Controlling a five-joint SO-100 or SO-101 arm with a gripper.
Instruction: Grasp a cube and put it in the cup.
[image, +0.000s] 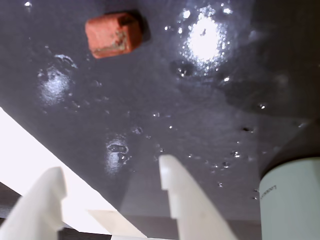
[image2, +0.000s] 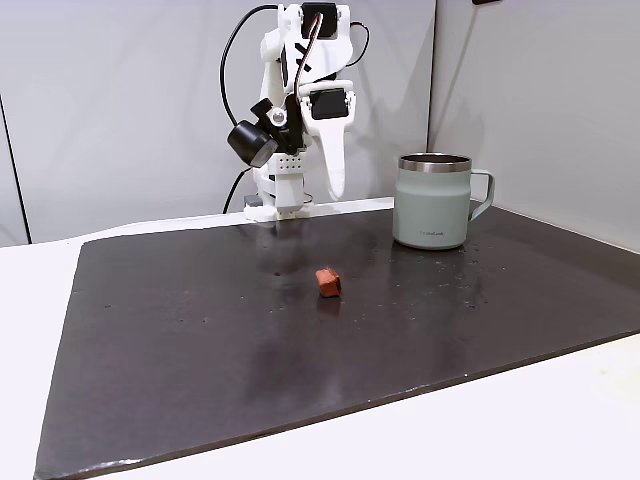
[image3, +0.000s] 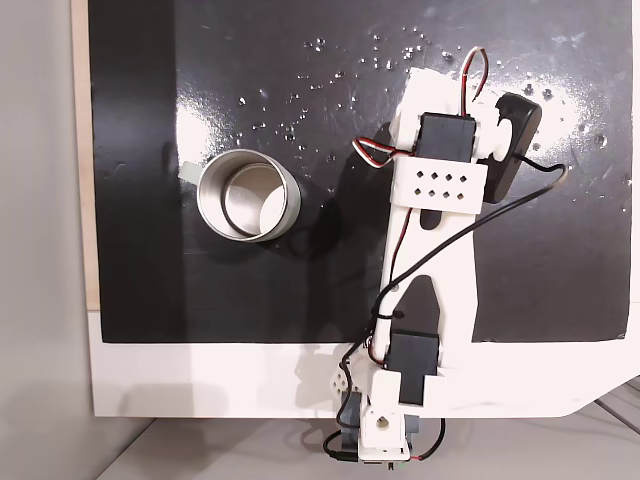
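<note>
In the wrist view the gripper (image: 112, 180) shows two white fingers set apart with nothing between them, and the cube (image: 113, 34) lies on the dark mat (image: 200, 130) well beyond the fingertips, toward the top left; the cup (image: 290, 200) at the lower right carries small dark lettering (too blurred to read). In a fixed view the cube (image2: 328, 282) sits mid-mat, left of the cup (image2: 435, 200), the gripper (image2: 335, 185) raised behind it. In a fixed view from above, the cup (image3: 247, 195) stands upright, left of the arm (image3: 430, 250).
</note>
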